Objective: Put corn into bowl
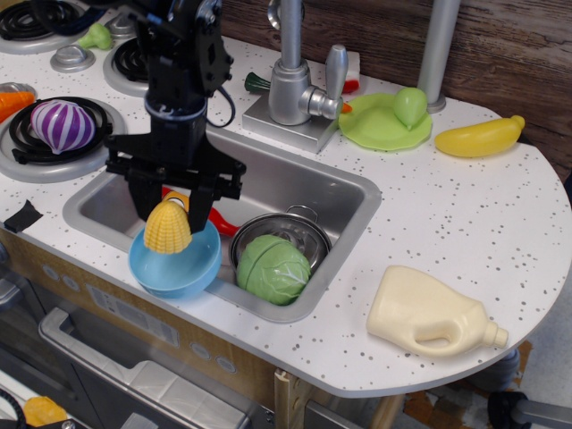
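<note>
One step left: hand clamped on corn, hovering over blue bowl's middle. Not released; lower, let go.

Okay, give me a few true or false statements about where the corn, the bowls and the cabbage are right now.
1. The gripper holds the corn over the blue bowl. True.
2. The cabbage lies in the blue bowl. False: it sits in the steel bowl.
3. The blue bowl is on the sink's front edge. True.
4. The corn lies on the green plate. False: the gripper holds it at the blue bowl.
5. The cream jug stands upright. False: it lies on its side.
</note>
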Robot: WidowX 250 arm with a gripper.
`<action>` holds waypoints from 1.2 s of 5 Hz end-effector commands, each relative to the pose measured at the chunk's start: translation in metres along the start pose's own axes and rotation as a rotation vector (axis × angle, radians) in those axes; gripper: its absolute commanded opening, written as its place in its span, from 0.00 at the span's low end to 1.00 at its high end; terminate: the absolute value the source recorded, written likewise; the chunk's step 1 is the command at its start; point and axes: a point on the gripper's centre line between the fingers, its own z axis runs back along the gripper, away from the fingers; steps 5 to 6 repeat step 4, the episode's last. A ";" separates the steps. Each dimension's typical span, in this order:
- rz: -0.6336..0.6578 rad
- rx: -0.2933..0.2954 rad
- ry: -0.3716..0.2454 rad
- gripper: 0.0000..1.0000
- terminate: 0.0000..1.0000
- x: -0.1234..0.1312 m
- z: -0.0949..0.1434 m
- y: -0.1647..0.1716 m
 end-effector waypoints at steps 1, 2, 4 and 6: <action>-0.007 -0.049 -0.111 1.00 0.00 0.007 -0.002 -0.001; -0.007 -0.049 -0.111 1.00 0.00 0.007 -0.002 -0.001; -0.007 -0.049 -0.111 1.00 1.00 0.007 -0.002 -0.001; -0.007 -0.049 -0.111 1.00 1.00 0.007 -0.002 -0.001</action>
